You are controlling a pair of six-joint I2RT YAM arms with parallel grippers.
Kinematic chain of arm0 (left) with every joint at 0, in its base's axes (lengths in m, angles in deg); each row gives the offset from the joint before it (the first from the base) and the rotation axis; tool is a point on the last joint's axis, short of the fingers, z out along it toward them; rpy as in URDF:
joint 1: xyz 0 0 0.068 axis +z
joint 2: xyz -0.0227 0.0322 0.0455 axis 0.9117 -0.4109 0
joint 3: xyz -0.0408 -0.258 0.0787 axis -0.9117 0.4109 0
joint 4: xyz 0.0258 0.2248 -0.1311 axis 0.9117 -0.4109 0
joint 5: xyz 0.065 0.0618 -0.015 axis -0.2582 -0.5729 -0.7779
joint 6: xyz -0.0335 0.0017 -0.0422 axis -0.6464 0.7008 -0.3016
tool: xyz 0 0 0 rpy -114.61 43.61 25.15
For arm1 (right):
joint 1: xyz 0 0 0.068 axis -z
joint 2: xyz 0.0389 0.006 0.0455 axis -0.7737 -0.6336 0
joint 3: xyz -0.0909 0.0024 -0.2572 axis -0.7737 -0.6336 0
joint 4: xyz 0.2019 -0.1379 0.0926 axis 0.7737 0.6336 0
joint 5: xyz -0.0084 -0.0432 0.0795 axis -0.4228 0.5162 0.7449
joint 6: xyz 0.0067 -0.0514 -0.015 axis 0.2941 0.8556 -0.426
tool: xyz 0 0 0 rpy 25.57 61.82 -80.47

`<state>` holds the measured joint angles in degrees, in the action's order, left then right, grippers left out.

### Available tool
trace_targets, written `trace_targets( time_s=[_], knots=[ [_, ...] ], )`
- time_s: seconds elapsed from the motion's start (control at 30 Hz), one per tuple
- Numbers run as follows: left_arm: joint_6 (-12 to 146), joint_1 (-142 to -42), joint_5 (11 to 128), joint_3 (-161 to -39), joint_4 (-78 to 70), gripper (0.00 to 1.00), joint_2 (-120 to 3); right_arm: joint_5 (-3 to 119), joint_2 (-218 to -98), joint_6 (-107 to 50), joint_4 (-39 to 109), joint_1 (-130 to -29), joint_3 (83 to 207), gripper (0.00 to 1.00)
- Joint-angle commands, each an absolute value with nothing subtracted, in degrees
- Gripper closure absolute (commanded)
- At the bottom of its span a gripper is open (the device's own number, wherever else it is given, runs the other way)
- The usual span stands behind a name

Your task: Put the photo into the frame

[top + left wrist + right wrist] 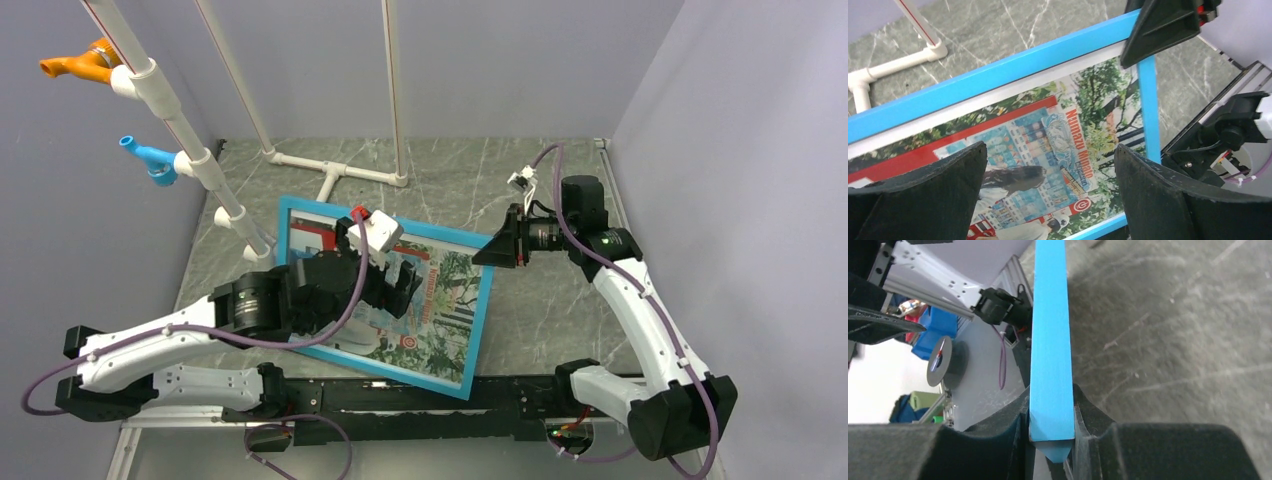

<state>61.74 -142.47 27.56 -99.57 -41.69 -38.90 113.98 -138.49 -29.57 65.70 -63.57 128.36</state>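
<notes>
Nearest the bases, the left arm (170, 340) reaches out over the middle of the picture. Its jaws are spread fully wide and hold nothing, hanging clear of the photo (440, 310) (1063, 150), which lies straight below them. The photo sits print-up inside the blue border of the frame (430, 235) (998, 75) (1050, 340). The frame is held up above the bench (545, 315), its long sides running roughly left to right, skewed so the right end comes nearer. A pale strip shows between print and border along the far side, so the print is probably not square in its seat. Farther back, the right arm (640, 300) comes in from the side, its jaws pinched on the frame's far right corner. The left arm is the closer one for nudging the print toward that far edge.
</notes>
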Motion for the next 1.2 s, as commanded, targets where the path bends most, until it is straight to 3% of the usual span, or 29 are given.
trace_targets(
  time_s=[0.0, 0.3, 0.73, 0.93, 1.07, 1.17],
  knots=[
    [58.19, -138.49, 34.26, -97.62, -41.18, 0.0, -40.39, 102.67, -138.36, -25.36, 73.6, -61.49, 129.77, 1.0],
    [55.28, -128.48, 43.41, -88.95, -37.13, 0.01, -43.48, 69.28, -139.81, -24.87, 67.25, -61.1, 126.11, 1.0],
    [50.28, -117.11, 50.6, -77.59, -32.32, 0.01, -49.45, 44.89, -148.92, -25.01, 41.5, -61.06, 112.58, 1.0],
    [49.36, -111.69, 50.63, -75.95, -33.06, 0.01, -50.39, 36.8, -155.62, -24.12, 38.44, -60.99, 112.89, 0.87],
    [49.4, -107.74, 51.51, -75.77, -33.37, 0.01, -51.55, 37.35, -160.27, -24.29, 38.86, -60.61, 115.16, 0.69],
    [49.6, -105.66, 50.98, -76.0, -34.02, 0.01, -53.01, 39.22, -162.85, -24.93, 39.67, -60.36, 117.98, 0.45]
  ],
)
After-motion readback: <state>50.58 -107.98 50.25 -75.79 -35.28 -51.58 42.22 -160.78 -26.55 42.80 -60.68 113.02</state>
